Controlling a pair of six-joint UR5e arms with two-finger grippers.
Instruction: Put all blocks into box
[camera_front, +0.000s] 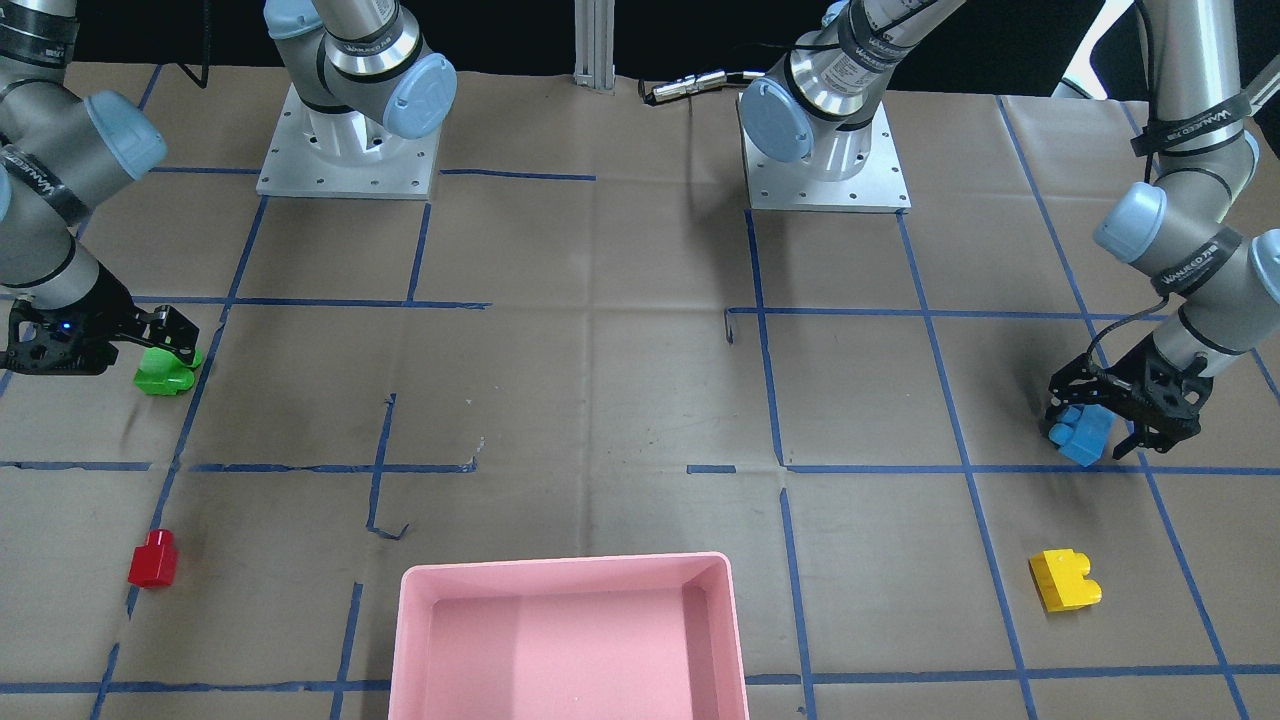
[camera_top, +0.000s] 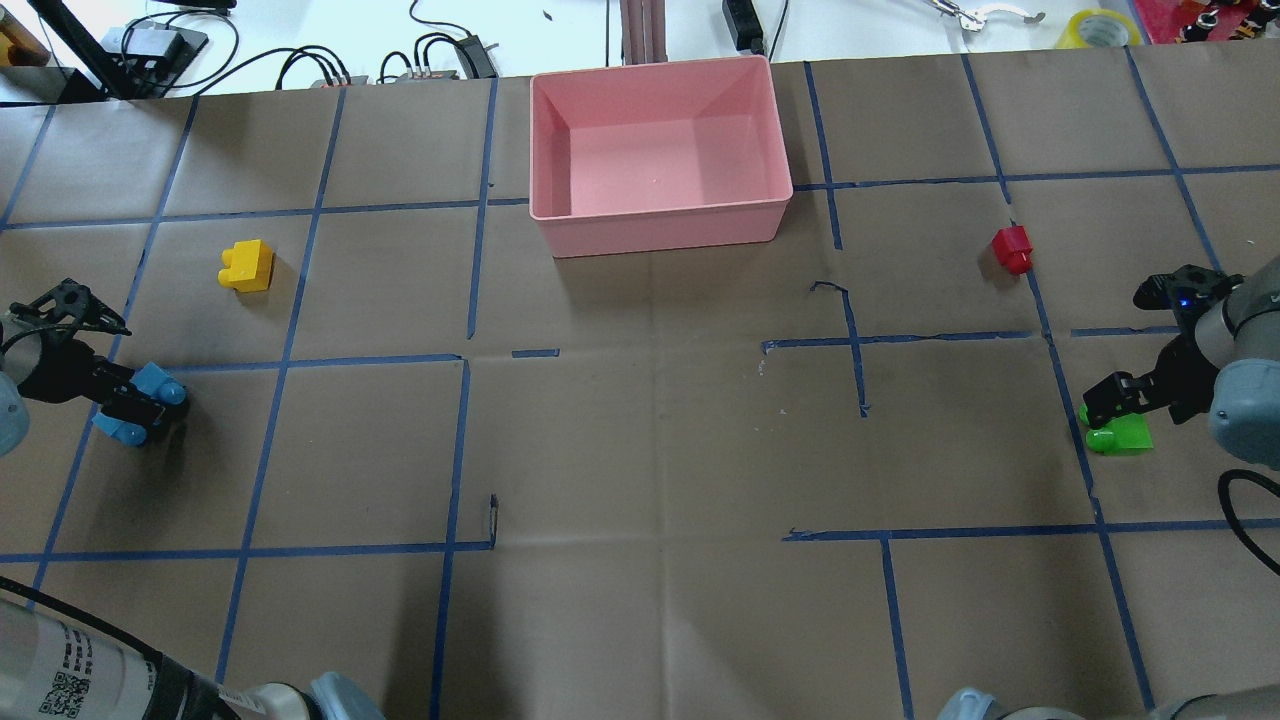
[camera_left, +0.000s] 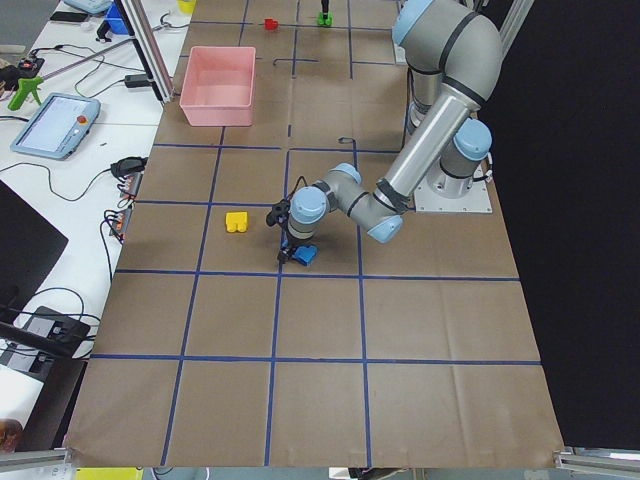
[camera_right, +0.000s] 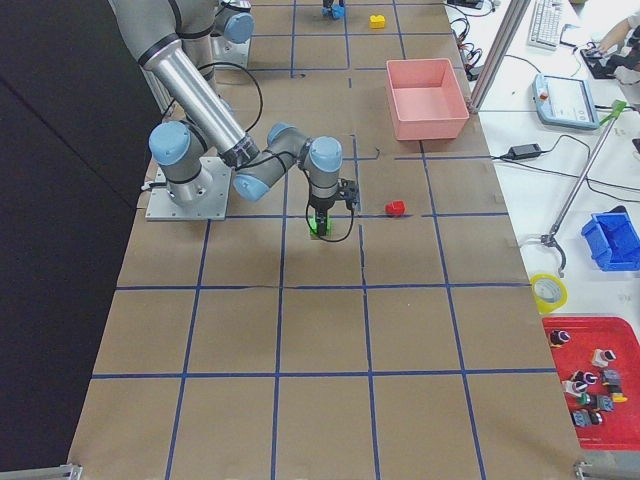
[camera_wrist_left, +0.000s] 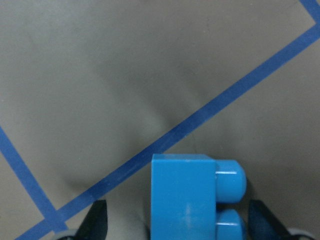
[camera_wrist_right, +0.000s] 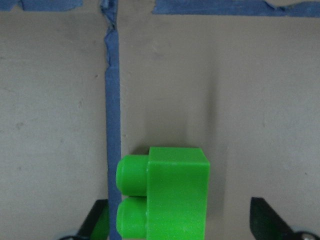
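Box (camera_top: 660, 212), pink and empty, sits at the table's far middle, well apart from all four blocks. The left gripper (camera_top: 128, 408) is spread wide around the blue block (camera_wrist_left: 185, 197), and the right gripper (camera_top: 1112, 405) likewise around the green block (camera_wrist_right: 170, 195). Each block lies off-centre with its studs facing one finger, so a slow, even close should avoid twisting it. The yellow block (camera_top: 246, 266) and red block (camera_top: 1012, 248) wait untouched.

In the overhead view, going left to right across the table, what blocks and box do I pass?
blue block → yellow block → box → red block → green block
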